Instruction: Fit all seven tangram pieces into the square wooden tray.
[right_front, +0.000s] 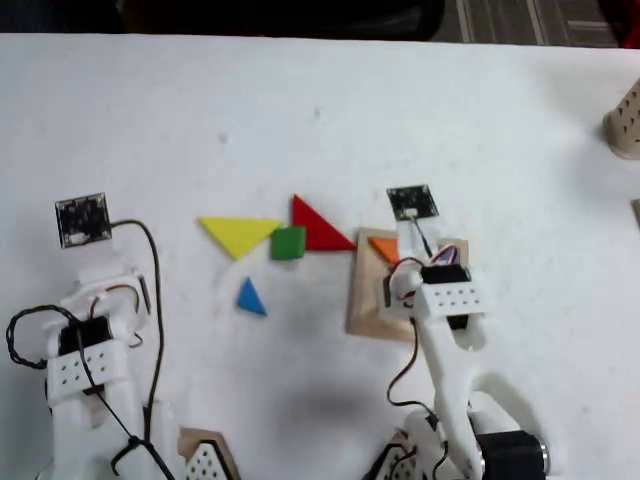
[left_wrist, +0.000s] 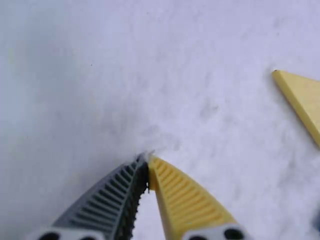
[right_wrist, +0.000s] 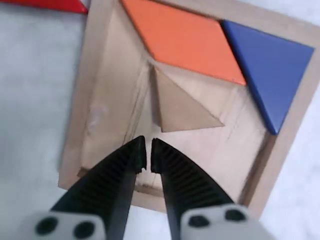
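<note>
1. I see the white table (right_front: 300, 110) brightly and evenly lit in the high view.
2. A faint grey shadow lies at lower centre there.
3. In the right wrist view, a pale sheen marks the tray (right_wrist: 95, 115) wood.

Both arms are white plastic: the left arm (right_front: 85, 375) carries looping black cables (right_front: 152, 290) and a small black square board (right_front: 82, 219), the right arm (right_front: 450, 315) a matching board (right_front: 412, 201) with thin red wires (right_front: 403, 272). The left gripper (left_wrist: 148, 161) has a grey ribbed finger (left_wrist: 112, 200) and a yellow ribbed finger (left_wrist: 185, 202) on white bases with dark screw holes. The right gripper (right_wrist: 147, 152) has two black ribbed fingers (right_wrist: 110, 185).
</note>
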